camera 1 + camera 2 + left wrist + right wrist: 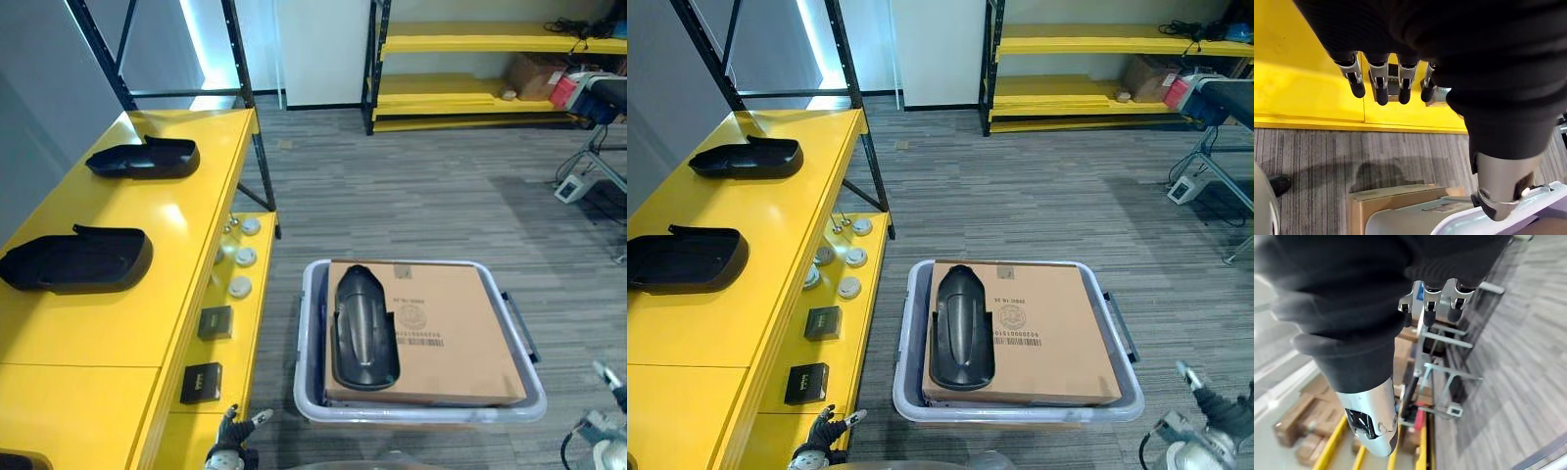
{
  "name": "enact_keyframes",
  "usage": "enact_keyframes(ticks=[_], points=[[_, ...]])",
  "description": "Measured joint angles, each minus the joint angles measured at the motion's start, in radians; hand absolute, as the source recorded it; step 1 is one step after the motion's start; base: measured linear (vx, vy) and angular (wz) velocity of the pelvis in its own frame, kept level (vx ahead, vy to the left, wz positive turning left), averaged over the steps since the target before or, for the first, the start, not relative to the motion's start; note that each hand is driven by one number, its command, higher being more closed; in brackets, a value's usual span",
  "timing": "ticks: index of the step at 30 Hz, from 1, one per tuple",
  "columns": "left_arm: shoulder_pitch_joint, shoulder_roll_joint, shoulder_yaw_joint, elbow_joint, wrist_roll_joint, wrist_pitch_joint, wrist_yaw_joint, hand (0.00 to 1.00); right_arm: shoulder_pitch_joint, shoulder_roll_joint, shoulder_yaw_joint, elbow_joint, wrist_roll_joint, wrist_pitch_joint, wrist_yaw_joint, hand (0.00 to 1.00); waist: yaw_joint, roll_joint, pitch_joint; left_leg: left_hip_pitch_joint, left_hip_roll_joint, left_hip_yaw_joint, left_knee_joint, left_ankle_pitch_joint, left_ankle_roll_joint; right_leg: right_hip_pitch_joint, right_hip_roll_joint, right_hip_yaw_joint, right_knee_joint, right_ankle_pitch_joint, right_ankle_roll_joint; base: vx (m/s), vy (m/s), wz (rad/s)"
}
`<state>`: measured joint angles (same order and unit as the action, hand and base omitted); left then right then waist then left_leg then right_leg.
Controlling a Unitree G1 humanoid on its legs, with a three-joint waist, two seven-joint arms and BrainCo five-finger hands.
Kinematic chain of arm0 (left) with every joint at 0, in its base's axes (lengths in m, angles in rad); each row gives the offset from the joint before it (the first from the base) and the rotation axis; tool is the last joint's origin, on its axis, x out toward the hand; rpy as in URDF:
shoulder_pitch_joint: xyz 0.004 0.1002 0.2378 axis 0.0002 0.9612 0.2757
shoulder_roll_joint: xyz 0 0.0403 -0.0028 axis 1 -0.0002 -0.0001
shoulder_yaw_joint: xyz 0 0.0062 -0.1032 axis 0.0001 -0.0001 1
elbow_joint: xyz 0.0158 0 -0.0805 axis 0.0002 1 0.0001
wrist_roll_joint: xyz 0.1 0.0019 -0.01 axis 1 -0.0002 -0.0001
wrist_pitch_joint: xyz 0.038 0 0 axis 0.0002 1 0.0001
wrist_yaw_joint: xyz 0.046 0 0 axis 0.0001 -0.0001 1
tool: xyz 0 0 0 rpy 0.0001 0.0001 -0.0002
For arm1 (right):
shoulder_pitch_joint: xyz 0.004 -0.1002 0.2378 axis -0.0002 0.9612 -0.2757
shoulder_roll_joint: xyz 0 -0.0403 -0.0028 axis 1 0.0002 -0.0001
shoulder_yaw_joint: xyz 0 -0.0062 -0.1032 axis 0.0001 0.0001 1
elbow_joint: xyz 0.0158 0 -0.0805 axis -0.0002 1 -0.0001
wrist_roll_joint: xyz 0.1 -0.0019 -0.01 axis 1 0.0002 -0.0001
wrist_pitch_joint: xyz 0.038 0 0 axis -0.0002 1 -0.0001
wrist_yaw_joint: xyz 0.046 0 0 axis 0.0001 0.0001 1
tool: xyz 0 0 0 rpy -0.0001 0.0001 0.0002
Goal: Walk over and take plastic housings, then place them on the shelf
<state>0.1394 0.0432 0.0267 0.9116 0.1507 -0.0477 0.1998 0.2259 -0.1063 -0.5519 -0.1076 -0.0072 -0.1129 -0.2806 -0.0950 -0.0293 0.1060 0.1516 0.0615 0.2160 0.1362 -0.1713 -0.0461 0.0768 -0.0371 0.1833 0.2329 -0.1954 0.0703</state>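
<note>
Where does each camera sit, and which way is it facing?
Left eye view: head, looking down on shelf, bin, housing; left hand bottom edge.
Right eye view: head, same scene; right hand lower right.
Left wrist view: along left hand toward shelf and bin.
Right wrist view: along right hand toward floor, metal frame.
Both eye views share shelf, bin, housing.

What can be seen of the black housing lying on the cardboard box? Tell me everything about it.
The black plastic housing is a long, glossy shell, narrow and rounded at its far end and wider at its near end, with a lengthwise channel or ridge down the middle. It lies flat along the left side of the cardboard box, its long axis pointing away from the robot. The box sits in a grey tote on another cardboard box. Only the box touches the housing.
</note>
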Motion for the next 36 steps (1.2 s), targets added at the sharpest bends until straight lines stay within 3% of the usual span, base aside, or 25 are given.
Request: enact_keyframes(ticks=[3, 7, 10, 14, 21, 30, 31, 36], points=[[-0.007, 0.013, -0.027, -0.001, 0.001, -0.007, -0.005, 0.0, -0.046, -0.048, 0.179, -0.004, -0.019, -0.022, 0.05, 0.0, 0.021, -0.013, -0.003, -0.016, -0.013, -0.027, -0.034, 0.011, 0.014, -0.015, -0.012, -0.032, -0.02, -0.008, -0.013, -0.13, -0.005, 0.16], [-0.001, 0.03, -0.037, -0.007, 0.003, -0.008, -0.006, 0.0, -0.092, -0.086, 0.298, 0.047, -0.047, -0.033, 0.095, 0.0, 0.034, -0.02, -0.003, -0.025, -0.028, -0.069, -0.064, 0.049, 0.018, -0.024, -0.028, -0.076, -0.019, -0.002, -0.015, -0.13, -0.018, 0.37], [-0.006, 0.032, -0.046, -0.01, 0.003, -0.009, -0.005, 0.0, -0.13, -0.106, 0.353, 0.141, -0.109, -0.011, 0.118, 0.0, 0.055, -0.016, -0.005, -0.051, -0.037, -0.089, -0.098, 0.084, 0.019, -0.052, -0.036, -0.101, -0.019, 0.006, -0.014, -0.07, -0.002, 0.27], [-0.008, 0.039, -0.065, -0.017, 0.003, -0.009, -0.006, 0.0, -0.19, -0.102, 0.431, 0.302, -0.224, 0.055, 0.13, 0.0, 0.056, -0.007, -0.001, -0.099, -0.045, -0.126, -0.108, 0.107, 0.019, -0.083, -0.045, -0.144, -0.012, 0.01, -0.013, -0.01, -0.015, 0.27], [-0.018, 0.037, -0.065, -0.021, 0.005, -0.007, -0.004, 0.0, -0.263, -0.02, 0.404, 0.486, -0.454, 0.169, 0.081, 0.0, 0.063, 0.017, 0.017, -0.125, -0.048, -0.186, -0.122, 0.124, 0.008, -0.081, -0.051, -0.207, -0.026, 0.01, -0.013, 0.04, -0.017, 0.26], [-0.032, 0.034, -0.079, -0.057, 0.018, -0.006, 0.007, 0.0, -0.36, 0.04, 0.311, 0.677, -0.514, 0.255, -0.051, 0.0, 0.08, 0.026, 0.077, -0.153, -0.046, -0.213, -0.122, 0.138, -0.011, -0.086, -0.053, -0.247, -0.032, 0.01, -0.013, 0.0, -0.014, 0.15], [-0.032, 0.034, -0.085, -0.059, 0.017, -0.007, 0.011, 0.0, -0.374, 0.041, 0.311, 0.699, -0.514, 0.26, -0.052, 1.0, 0.082, 0.027, 0.078, -0.163, -0.046, -0.215, -0.123, 0.141, -0.011, -0.095, -0.053, -0.251, -0.033, 0.01, -0.014, -0.03, -0.006, 0.12], [-0.044, 0.035, -0.104, -0.062, 0.016, -0.007, 0.023, 0.0, -0.472, 0.042, 0.254, 0.777, -0.512, 0.276, -0.116, 1.0, 0.084, 0.025, 0.099, -0.194, -0.047, -0.229, -0.139, 0.167, -0.013, -0.114, -0.053, -0.268, -0.055, 0.03, -0.015, -0.03, 0.004, 0.09]])
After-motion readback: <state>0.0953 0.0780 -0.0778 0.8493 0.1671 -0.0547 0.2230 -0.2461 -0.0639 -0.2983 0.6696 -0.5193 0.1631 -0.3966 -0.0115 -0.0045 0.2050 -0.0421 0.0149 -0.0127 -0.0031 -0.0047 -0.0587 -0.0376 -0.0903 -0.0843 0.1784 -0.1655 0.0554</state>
